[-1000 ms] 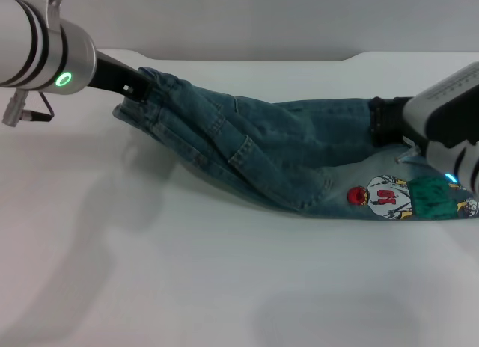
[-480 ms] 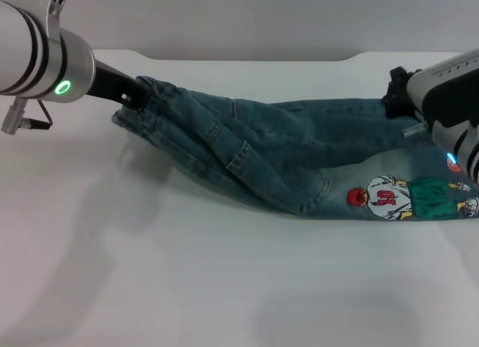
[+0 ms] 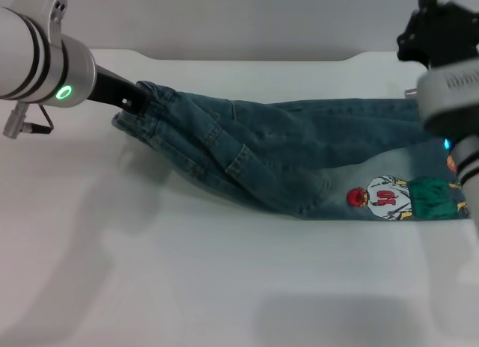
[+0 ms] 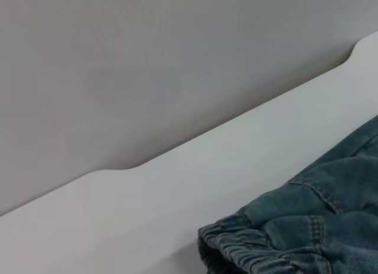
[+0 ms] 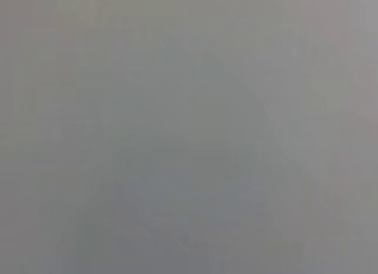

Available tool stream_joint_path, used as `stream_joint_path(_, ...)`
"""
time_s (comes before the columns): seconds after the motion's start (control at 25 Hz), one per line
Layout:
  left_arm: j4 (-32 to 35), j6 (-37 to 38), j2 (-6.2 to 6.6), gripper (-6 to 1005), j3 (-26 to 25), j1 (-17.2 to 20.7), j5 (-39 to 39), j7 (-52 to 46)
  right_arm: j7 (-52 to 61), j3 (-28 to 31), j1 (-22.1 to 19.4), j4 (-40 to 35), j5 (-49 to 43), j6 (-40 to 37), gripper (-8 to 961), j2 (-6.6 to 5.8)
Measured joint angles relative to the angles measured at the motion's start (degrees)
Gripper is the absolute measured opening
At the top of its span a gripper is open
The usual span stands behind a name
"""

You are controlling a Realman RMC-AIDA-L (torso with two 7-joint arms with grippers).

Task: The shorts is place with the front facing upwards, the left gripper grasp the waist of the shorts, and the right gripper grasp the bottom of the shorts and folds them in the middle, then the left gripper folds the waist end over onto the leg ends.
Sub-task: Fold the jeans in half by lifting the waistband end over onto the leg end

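Blue denim shorts (image 3: 284, 152) lie folded lengthwise on the white table (image 3: 224, 287), waist to the left and leg ends to the right. A cartoon print (image 3: 383, 197) shows on the lower leg. My left gripper (image 3: 137, 99) is shut on the gathered waist (image 3: 161, 100), holding it slightly raised. The elastic waistband (image 4: 260, 247) also fills the near corner of the left wrist view. My right gripper (image 3: 428, 24) hangs high above the leg ends (image 3: 419, 115), apart from the cloth. The right wrist view holds only plain grey.
A grey wall (image 3: 239, 18) rises behind the table's far edge (image 3: 247, 60), which has a notched step at the right. Bare white tabletop stretches in front of the shorts and to the left.
My right gripper has come off the leg ends and risen up and back. The leg ends now lie flat on the table. My left gripper has stayed at the waist.
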Motion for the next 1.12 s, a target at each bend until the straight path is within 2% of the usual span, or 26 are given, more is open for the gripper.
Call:
stream_joint_path(0.12,-0.65,0.01,0.03,30,0.15,0.01,0.00,0.04,13.99,-4.20,2.41,-8.70,-5.56,-9.07,0,0.18)
stream_joint_path(0.28,-2.68,-0.31,0.07,30,0.17,0.00,0.18,0.10,21.01,-6.61,4.92,-15.88,-4.81,-9.69,-1,0.57)
stream_joint_path(0.48,-5.27,-0.83,0.14,30,-0.11,0.47,0.30,0.11,22.76,-9.92,5.87,-17.64,-0.82,-8.60,-1,0.54)
stream_joint_path(0.8,-12.58,-2.01,0.06,30,0.36,2.51,0.36,-0.28,31.10,-14.76,11.41,-23.10,-0.43,-3.75,-1,0.64)
stream_joint_path(1.12,-15.18,-2.32,-0.14,30,2.59,2.82,-0.01,-0.54,35.41,-20.24,11.86,-22.54,-0.31,-1.52,-1,0.63)
